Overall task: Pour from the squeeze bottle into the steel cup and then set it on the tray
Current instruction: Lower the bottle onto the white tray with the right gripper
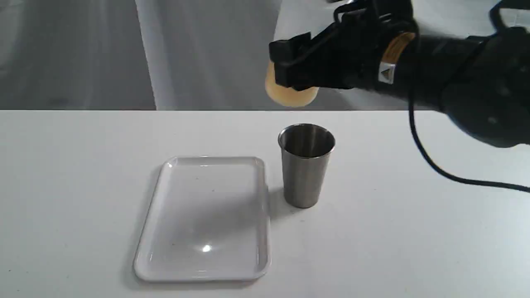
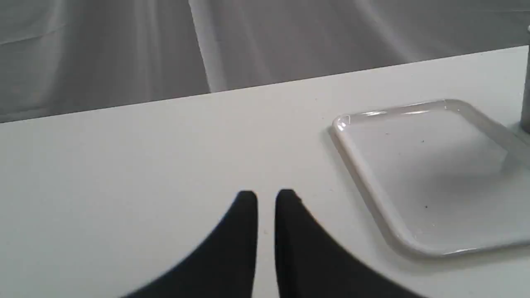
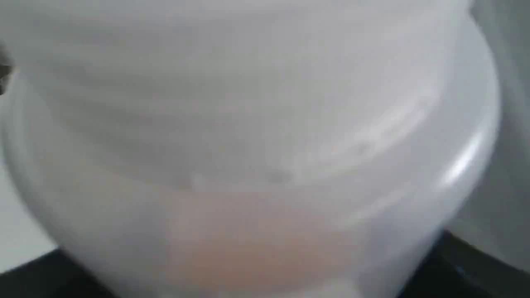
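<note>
My right gripper (image 1: 292,76) is shut on the squeeze bottle (image 1: 290,94) and holds it in the air above and behind the steel cup (image 1: 306,165). Only the bottle's rounded amber end shows below the black fingers; nozzle and cap strap are hidden. In the right wrist view the translucent bottle (image 3: 265,165) fills the picture, amber low in it. The cup stands upright on the table, just right of the tray (image 1: 155,231), which has nothing in it. My left gripper (image 2: 266,198) hovers well up over bare table, left of the tray's rim (image 2: 364,174), fingers nearly together and holding nothing.
A black cable (image 1: 434,165) droops from the right arm down to the table at the right. The table's far edge (image 1: 124,110) runs in front of a grey curtain. A sliver of the cup (image 2: 526,95) shows at the edge of the left wrist view.
</note>
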Controlling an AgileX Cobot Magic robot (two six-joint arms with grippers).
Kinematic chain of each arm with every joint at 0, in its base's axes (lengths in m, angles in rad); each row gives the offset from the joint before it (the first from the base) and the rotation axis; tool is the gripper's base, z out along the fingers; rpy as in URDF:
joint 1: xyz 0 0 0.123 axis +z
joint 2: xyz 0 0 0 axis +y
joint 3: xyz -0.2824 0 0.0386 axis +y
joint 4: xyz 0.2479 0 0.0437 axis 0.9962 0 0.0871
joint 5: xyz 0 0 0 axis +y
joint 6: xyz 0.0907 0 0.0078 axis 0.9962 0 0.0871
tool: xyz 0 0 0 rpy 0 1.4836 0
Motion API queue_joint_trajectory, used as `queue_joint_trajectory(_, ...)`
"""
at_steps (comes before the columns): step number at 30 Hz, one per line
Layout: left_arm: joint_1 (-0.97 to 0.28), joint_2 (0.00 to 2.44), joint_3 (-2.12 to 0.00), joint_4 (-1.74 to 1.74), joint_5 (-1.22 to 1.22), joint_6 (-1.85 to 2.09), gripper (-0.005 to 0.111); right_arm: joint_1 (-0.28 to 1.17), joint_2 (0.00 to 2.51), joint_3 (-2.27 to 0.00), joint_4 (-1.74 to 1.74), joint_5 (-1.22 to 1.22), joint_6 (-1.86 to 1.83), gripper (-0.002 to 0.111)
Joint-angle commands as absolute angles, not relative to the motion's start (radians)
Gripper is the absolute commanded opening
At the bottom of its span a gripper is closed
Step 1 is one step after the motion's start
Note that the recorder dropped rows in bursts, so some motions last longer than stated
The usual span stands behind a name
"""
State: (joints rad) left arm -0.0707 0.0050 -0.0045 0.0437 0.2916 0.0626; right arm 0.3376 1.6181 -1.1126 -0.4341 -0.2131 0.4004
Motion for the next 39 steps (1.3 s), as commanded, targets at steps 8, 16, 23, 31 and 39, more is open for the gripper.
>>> queue_joint_trajectory(8, -0.074, 0.000, 0.000, 0.044, 0.285, 0.061, 0.008, 0.442, 1.755, -1.202, -0.301, -0.294, 0.262, 0.043)
queue_joint_trajectory(16, -0.074, 0.000, 0.000, 0.044, 0.285, 0.061, 0.008, 0.500, 1.881, -1.290, -0.298, -0.294, 0.262, 0.043)
queue_joint_trajectory(23, -0.074, 0.000, 0.000, 0.044, 0.285, 0.061, 0.008, 0.537, 1.995, -1.338, -0.273, -0.271, 0.262, 0.043)
queue_joint_trajectory(31, -0.074, 0.000, 0.000, 0.044, 0.285, 0.061, 0.008, 0.548, 2.076, -1.386, -0.255, -0.238, 0.251, 0.043)
queue_joint_trajectory(39, -0.074, 0.000, 0.000, 0.044, 0.285, 0.061, 0.008, 0.548, 2.112, -1.386, -0.210, -0.168, 0.206, 0.043)
